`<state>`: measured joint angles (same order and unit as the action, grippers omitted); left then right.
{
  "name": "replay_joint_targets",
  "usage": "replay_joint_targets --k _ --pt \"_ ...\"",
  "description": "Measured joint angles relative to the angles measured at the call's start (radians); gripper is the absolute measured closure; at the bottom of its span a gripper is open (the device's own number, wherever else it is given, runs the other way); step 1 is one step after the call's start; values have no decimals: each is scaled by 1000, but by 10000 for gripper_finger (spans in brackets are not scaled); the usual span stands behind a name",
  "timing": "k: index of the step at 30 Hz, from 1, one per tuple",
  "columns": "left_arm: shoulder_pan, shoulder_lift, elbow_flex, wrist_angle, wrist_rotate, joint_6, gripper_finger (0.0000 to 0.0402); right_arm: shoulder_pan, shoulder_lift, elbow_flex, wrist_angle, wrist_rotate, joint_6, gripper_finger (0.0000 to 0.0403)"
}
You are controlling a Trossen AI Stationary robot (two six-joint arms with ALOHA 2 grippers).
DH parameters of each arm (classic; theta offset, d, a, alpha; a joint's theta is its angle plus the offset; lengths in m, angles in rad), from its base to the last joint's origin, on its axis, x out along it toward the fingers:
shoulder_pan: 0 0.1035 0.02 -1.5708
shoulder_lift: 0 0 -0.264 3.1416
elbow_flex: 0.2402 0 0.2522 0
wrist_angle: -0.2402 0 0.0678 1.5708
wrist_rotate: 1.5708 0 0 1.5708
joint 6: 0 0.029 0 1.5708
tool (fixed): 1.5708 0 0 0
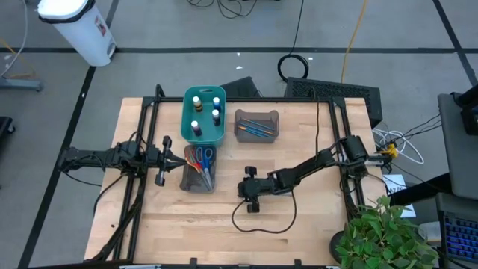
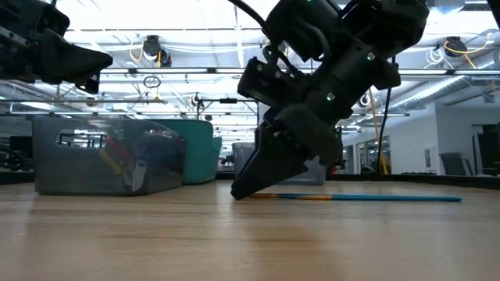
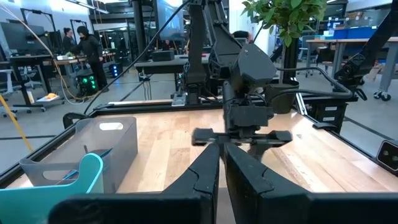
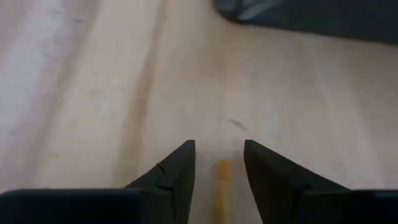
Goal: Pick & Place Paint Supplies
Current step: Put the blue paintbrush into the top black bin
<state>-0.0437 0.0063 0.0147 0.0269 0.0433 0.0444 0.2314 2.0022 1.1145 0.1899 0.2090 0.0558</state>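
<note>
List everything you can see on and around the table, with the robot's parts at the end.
Table: one, light wood, centre.
Teal bin: one, at the table's far side, left of centre.
Paint bottles: four, white-capped, blue and brown among them, in the teal bin.
Brush bin: one, grey, right of the teal bin.
Binned brushes: a few, blue and orange, in that bin.
Scissors bin: one, grey, nearer than the teal bin.
Scissors: several, red and blue handles, in it.
Loose brush: one, blue and orange, flat on the table.
Plant: one, green, at the table's near right corner.
Left gripper: shut, beside the scissors bin.
Right gripper: open, straddling the loose brush's orange end.
</note>
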Motion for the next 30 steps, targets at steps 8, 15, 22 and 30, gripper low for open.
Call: replay_joint_targets --k 8,15,22,30 --pt "0 0 0 0 0 0 369 -3 -58 1 -45 29 44 229" --pt "0 0 0 0 0 0 369 -3 -53 1 -61 25 82 233" --pt "0 0 0 0 0 0 369 -3 -45 -2 -50 -55 93 242" --pt "0 0 0 0 0 0 369 -2 -45 -36 -13 -54 90 244"
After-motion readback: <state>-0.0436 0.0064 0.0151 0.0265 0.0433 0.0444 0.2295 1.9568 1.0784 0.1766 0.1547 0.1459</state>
